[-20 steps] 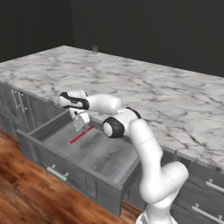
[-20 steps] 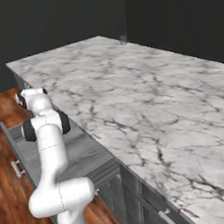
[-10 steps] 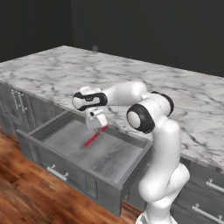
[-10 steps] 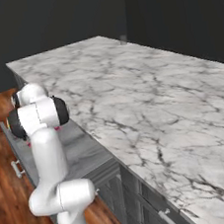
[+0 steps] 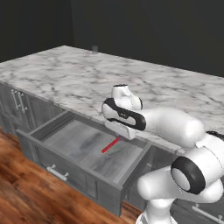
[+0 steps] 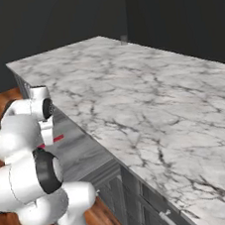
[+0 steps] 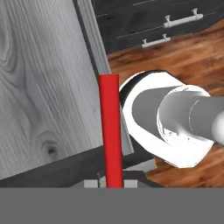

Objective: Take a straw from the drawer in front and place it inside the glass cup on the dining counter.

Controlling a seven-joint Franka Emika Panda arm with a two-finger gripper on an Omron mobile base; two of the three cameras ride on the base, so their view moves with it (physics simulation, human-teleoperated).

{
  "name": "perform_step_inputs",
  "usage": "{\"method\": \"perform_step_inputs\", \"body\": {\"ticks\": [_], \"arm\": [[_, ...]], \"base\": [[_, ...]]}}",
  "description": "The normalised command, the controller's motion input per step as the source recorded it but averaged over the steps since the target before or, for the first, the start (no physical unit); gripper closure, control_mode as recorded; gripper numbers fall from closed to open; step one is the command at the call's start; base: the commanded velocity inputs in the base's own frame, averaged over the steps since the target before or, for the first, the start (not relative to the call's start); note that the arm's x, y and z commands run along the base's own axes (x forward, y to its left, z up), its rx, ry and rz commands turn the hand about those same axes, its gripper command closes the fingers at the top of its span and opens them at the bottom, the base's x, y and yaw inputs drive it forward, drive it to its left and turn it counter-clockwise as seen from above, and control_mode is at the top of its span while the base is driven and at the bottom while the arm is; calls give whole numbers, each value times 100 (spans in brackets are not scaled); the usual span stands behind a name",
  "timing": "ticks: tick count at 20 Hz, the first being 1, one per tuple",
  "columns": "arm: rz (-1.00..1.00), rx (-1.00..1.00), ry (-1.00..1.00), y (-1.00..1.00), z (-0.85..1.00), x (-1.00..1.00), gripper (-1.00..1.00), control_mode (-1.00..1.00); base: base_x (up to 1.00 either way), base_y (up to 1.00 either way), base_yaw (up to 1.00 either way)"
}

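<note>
The drawer (image 5: 51,131) stands pulled open, its pale inside (image 7: 39,87) bare. My gripper (image 5: 123,134) hangs over the drawer's right part, just below the counter edge, shut on the red straw (image 5: 110,145). The straw slants down and left from the fingers, clear of the drawer floor. The straw (image 6: 57,138) also juts out beside the gripper (image 6: 47,136) in the right base view, and the straw (image 7: 110,135) runs straight up the hand view. The glass cup (image 5: 95,48) stands small at the far edge of the dining counter (image 5: 65,78); the glass cup (image 6: 123,38) is empty.
Grey cabinet doors (image 5: 17,101) sit left of the drawer, and narrower drawers (image 5: 204,213) lie low on the right. A wooden floor (image 5: 26,192) spreads in front. My own elbow (image 5: 175,127) arches over the drawer's right corner.
The gripper has carried the straw rightward across the drawer and a little up, and the arm's elbow has swung over to the right. The drawer and cup have stayed put.
</note>
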Motion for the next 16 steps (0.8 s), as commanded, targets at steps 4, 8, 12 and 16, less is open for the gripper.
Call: {"method": "perform_step_inputs", "body": {"ticks": [4, 8, 12, 16], "arm": [[0, 19, -3, -25, 100, -80, 100, -100], [0, 13, 0, -26, 94, -82, 100, -100], [0, 6, 0, -19, 83, -77, 100, -100], [0, 1, 0, -2, 64, -57, 100, -100]], "base": [[0, 0, 0], [0, 0, 0], [0, 0, 0], [0, 0, 0]]}}
